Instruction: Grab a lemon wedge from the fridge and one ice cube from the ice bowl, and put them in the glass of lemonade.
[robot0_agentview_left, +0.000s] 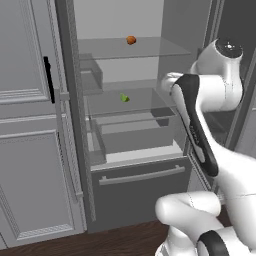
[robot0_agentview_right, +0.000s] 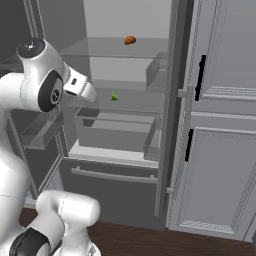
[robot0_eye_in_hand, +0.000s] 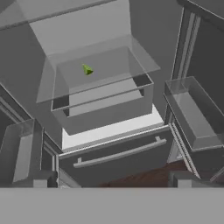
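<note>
We see the tiny yellow-green lemon wedge (robot0_agentview_left: 124, 98) on the middle glass shelf (robot0_agentview_left: 150, 105) of the open dark grey fridge (robot0_agentview_left: 140, 185). It looks light and slippery; we judge its flat sides best for gripping. Our jaws stand wide apart, empty.

Inside the open fridge (robot0_agentview_left: 135, 185), the lemon wedge (robot0_agentview_left: 124, 98) is lying on the middle glass shelf (robot0_agentview_left: 150, 102), above the drawer (robot0_agentview_left: 132, 132). An orange fruit (robot0_agentview_left: 131, 40) is sitting on the shelf above it. Panelled cabinets (robot0_agentview_left: 30, 125) are standing beside the fridge, while the arm (robot0_agentview_left: 200, 125) is reaching toward the shelves.
</note>
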